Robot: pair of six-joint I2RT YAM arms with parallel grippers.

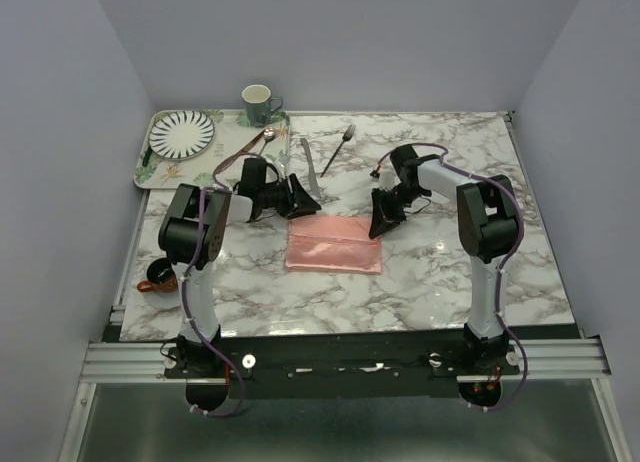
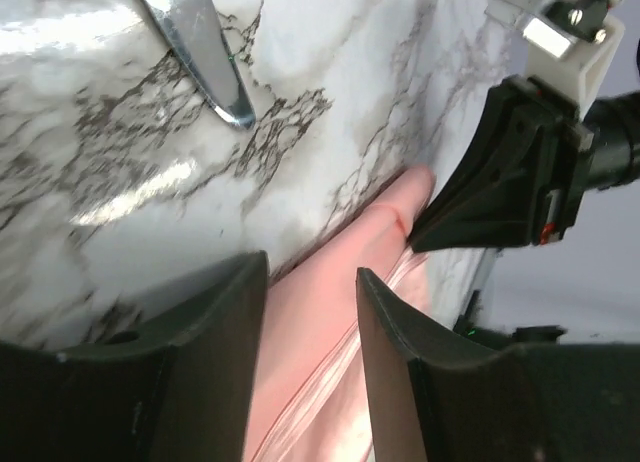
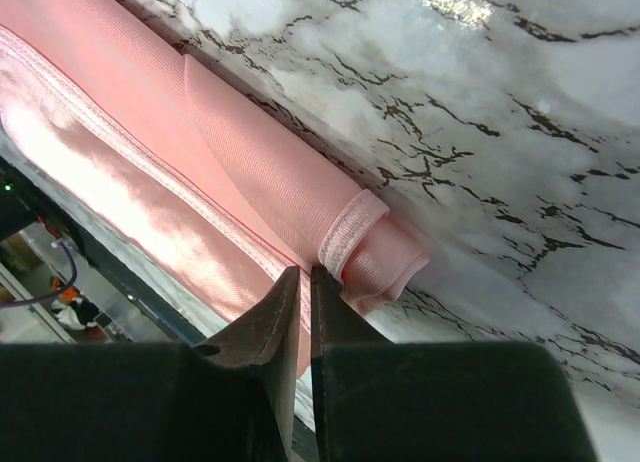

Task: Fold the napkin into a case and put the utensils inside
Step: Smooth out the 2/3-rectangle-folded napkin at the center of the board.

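- Salmon-pink napkin lies folded into a flat rectangular band on the marble table, midway between the two arms.
- Left gripper: jaws spread, straddling the far left edge of the napkin. Cloth shows between the fingers, but they are not clamped on it.
- Right gripper: jaws pressed almost together with only a slit between them. The tips sit at the far right corner, where the hem curls up in a small roll. Cannot tell whether any cloth is nipped in the slit.
- Knife lies on the marble just beyond the left gripper, apart from the napkin.
- Fork lies farther back, beside the knife.
- Tray at the far left corner carries a striped plate, with a mug at the tray's far right corner.
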